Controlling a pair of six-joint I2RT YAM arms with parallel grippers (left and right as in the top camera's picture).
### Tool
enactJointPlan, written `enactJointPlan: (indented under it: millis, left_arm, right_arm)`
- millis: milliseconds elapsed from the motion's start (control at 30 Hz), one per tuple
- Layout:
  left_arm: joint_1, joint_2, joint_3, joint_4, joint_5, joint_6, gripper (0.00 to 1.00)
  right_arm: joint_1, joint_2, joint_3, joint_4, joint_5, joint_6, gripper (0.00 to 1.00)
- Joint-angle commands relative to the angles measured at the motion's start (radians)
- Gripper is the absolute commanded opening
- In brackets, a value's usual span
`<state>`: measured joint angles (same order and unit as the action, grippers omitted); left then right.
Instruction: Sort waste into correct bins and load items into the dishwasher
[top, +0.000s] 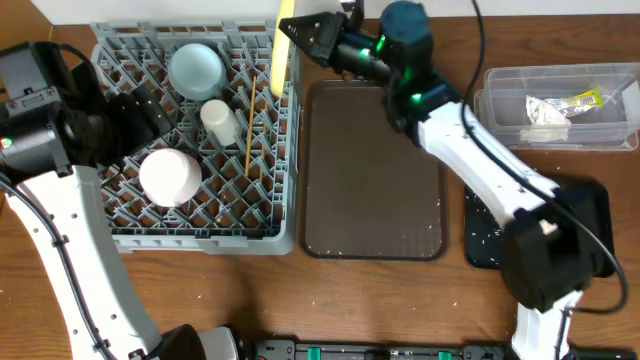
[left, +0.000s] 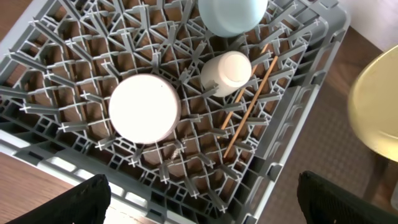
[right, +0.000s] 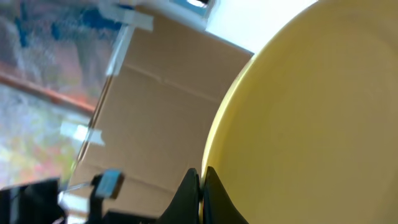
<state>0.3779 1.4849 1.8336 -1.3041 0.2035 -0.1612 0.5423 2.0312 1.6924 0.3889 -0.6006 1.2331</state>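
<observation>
Two grippers: right gripper (top: 297, 28) clamped on yellow plate (top: 280, 60), edge-on at top centre above rack (top: 200, 241) rim; left gripper (left: 205, 202) fingers wide apart over rack.

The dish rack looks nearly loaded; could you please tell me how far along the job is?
Done: the light blue bowl, white cup, white bowl and chopsticks sit in the dish rack, and the wrapper lies in the clear tub. In hand: the right hand grips the yellow plate on edge above the rack's right wall. Left: seating that plate.
</observation>
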Motion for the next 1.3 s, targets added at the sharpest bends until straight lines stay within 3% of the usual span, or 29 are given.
enactJointPlan:
  millis: [0, 367, 433, 467, 567, 700, 933, 1067, 1267]
  left_arm:
    - [0.005, -0.001, 0.001, -0.002, -0.006, -0.009, 0.96]
    - [0.005, -0.001, 0.001, -0.002, -0.006, -0.009, 0.96]
    - [0.005, -0.001, 0.001, -0.002, -0.006, -0.009, 0.96]
    - [0.005, -0.001, 0.001, -0.002, -0.006, -0.009, 0.96]
    - [0.005, -0.001, 0.001, -0.002, -0.006, -0.009, 0.96]
    - [0.005, -0.001, 0.001, -0.002, -0.006, -0.009, 0.96]
    - [0.005, -0.001, 0.001, -0.002, -0.006, -0.009, 0.96]
    - [0.005, -0.001, 0.001, -0.002, -0.006, -0.009, 0.96]
    - [0.005, -0.001, 0.001, -0.002, -0.006, -0.009, 0.96]
  right_arm:
    - [-0.001, 0.088, 0.014, 0.044, 0.075, 0.046, 0.01]
    - [0.048, 0.186, 0.049, 0.085, 0.049, 0.041, 0.01]
    - [0.051, 0.186, 0.049, 0.077, 0.051, 0.017, 0.13]
    - [0.051, 0.186, 0.049, 0.077, 0.050, -0.016, 0.29]
    - [0.050, 0.186, 0.061, 0.059, 0.036, -0.101, 0.61]
    - [0.036, 0.186, 0.191, -0.148, 0.016, -0.204, 0.66]
    - [-0.041, 0.185, 0.681, -0.951, 0.012, -0.535, 0.66]
    - [-0.122, 0.185, 0.972, -1.469, 0.144, -0.689, 0.63]
    - [-0.193, 0.185, 1.295, -2.031, 0.309, -0.835, 0.54]
